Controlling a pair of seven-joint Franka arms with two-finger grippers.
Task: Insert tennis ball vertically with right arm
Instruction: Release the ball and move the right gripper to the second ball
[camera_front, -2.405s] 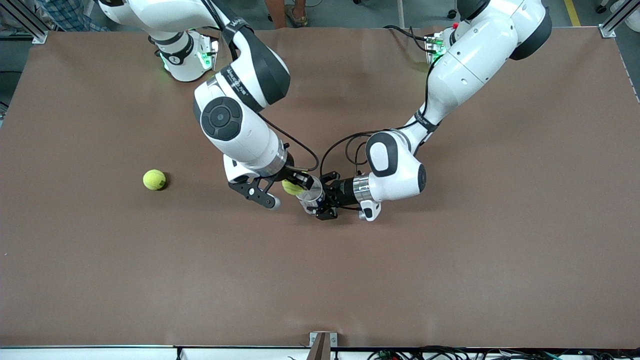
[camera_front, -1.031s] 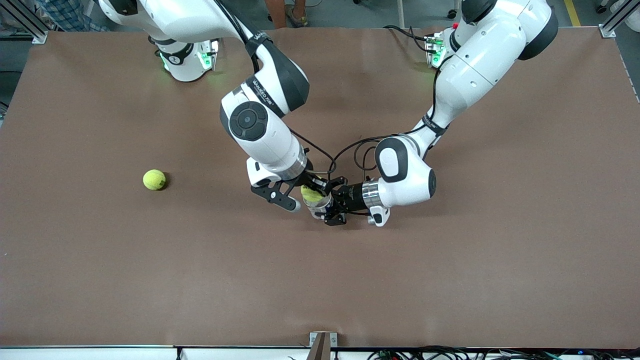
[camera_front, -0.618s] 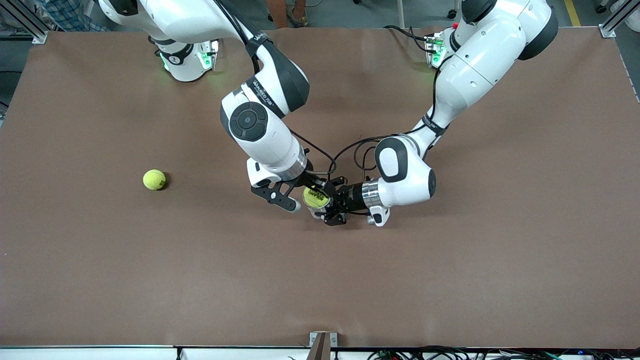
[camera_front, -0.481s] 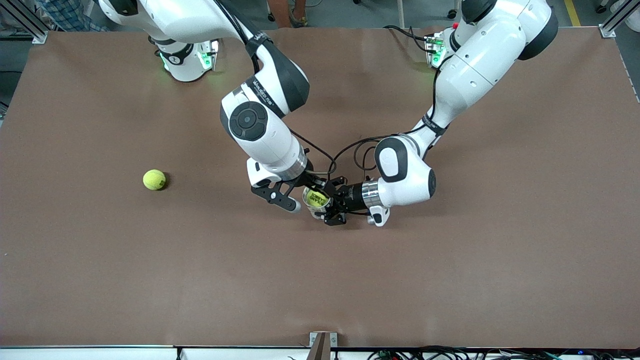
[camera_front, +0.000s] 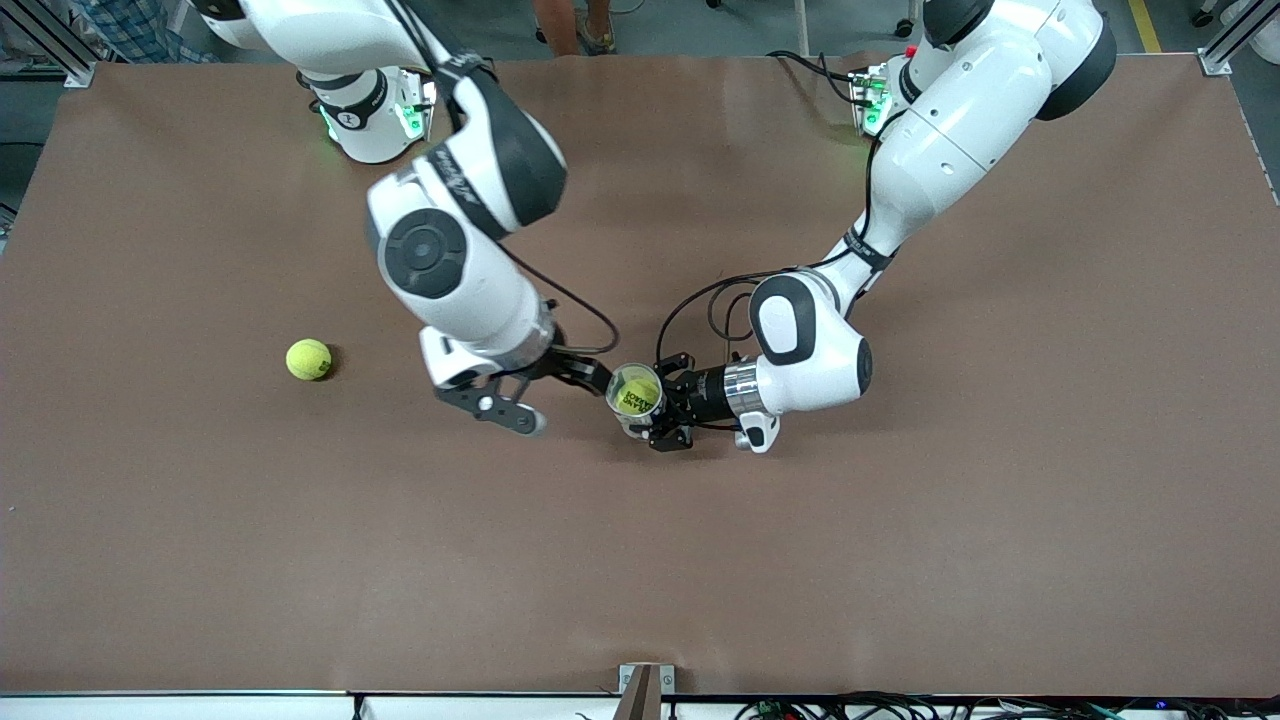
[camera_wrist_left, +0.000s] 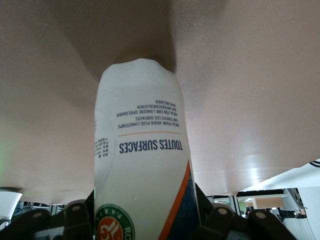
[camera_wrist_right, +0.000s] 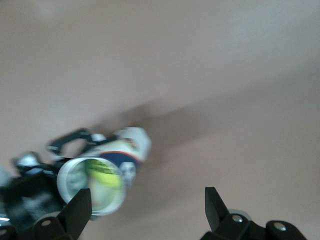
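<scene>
A yellow tennis ball (camera_front: 640, 395) sits inside a clear and white ball tube (camera_front: 613, 390) that stands upright, mouth up, near the table's middle. My left gripper (camera_front: 655, 408) is shut on the tube's side; in the left wrist view the tube (camera_wrist_left: 142, 165) fills the space between the fingers. My right gripper (camera_front: 570, 402) hangs open and empty beside the tube, toward the right arm's end. The right wrist view shows the tube (camera_wrist_right: 100, 180) with the ball (camera_wrist_right: 104, 175) in its mouth, off to one side of the right gripper (camera_wrist_right: 147, 200).
A second tennis ball (camera_front: 308, 359) lies on the brown table (camera_front: 900, 560) toward the right arm's end. Cables loop between the two wrists just above the tube. The left arm's forearm reaches low over the table beside the tube.
The right gripper opened and let go of the ball, which dropped into the tube. The right arm then drew back toward its own end. The left arm first shifted a little toward its own end, then kept still.
</scene>
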